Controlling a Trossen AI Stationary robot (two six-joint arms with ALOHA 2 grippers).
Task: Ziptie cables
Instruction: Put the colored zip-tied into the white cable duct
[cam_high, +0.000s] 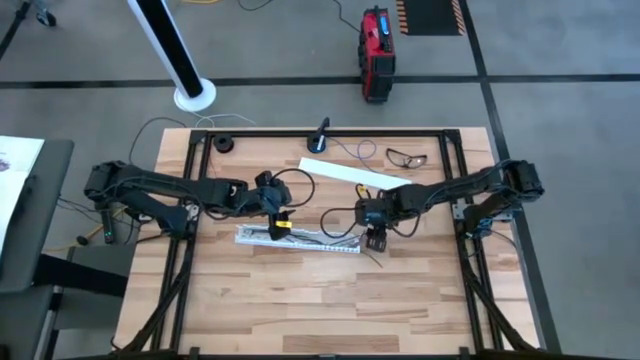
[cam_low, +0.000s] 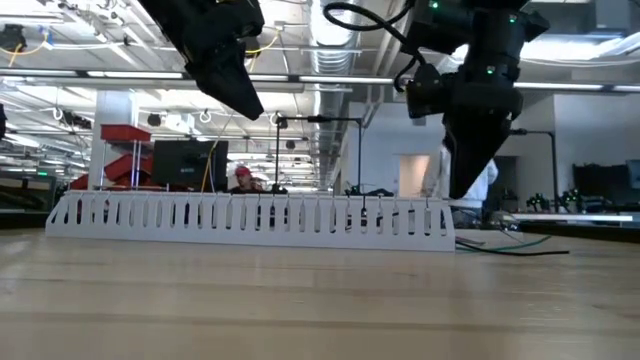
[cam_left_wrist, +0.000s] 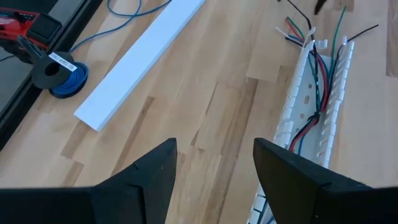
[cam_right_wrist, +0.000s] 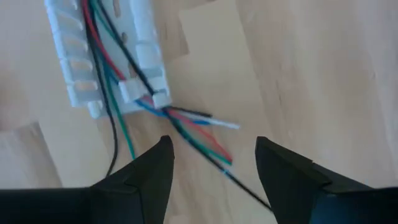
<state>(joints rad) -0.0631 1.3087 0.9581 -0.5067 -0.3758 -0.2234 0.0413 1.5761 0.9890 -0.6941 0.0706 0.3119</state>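
The cables (cam_left_wrist: 318, 93), thin red, green, blue and black wires, lie along the inside of a white slotted duct (cam_high: 295, 238) at the table's middle. Their loose ends (cam_right_wrist: 196, 124) stick out past the duct's right end onto the wood. My left gripper (cam_left_wrist: 214, 146) hovers open above the duct's left part (cam_high: 277, 230), with nothing between its fingers. My right gripper (cam_right_wrist: 214, 142) hangs open over the cable ends at the duct's right end (cam_high: 376, 240). In the low view only the left gripper is clear above the duct (cam_low: 250, 222); the right one's tip reaches down to its top edge.
A flat white strip (cam_high: 355, 172) lies behind the duct. A blue wire spool (cam_left_wrist: 62, 78) and safety glasses (cam_high: 406, 157) sit near the far edge. Bare wood stretches from the duct to the table's near edge.
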